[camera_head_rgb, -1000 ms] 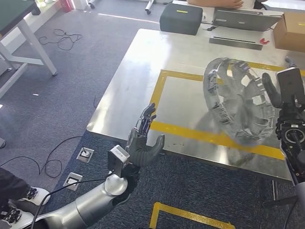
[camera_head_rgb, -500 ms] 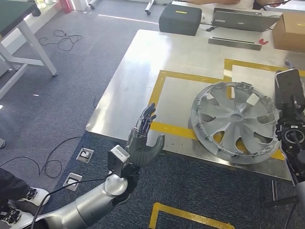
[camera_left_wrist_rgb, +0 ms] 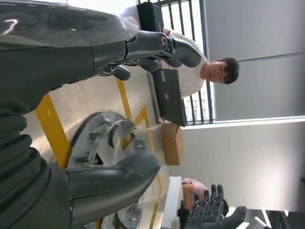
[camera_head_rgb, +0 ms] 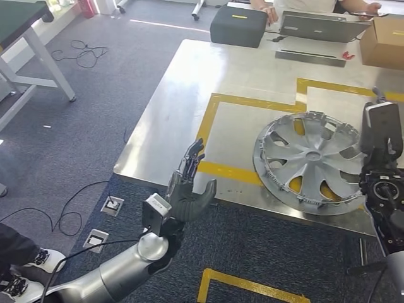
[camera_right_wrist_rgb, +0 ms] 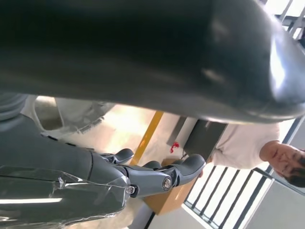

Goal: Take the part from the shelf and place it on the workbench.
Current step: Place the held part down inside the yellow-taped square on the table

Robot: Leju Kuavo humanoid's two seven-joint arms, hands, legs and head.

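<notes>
Part [camera_head_rgb: 308, 161] (a silver wheel cover) lies flat on the workbench [camera_head_rgb: 190, 101] across its yellow tape, so placing looks done. Right hand [camera_right_wrist_rgb: 151, 174] near the part's edge, fingers apart, empty. Left hand [camera_head_rgb: 190, 189] well apart from the part, spread wide.

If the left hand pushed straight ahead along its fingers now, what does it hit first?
Probably the near edge of the steel workbench, by the yellow tape outline. The open left hand hovers just short of it; the silver spoked wheel cover lies off to the side. Depth is unclear.

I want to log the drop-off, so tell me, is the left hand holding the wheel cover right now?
No. In the head view the left hand is raised with spread fingers, holding nothing, while the wheel cover lies flat on the workbench.
</notes>
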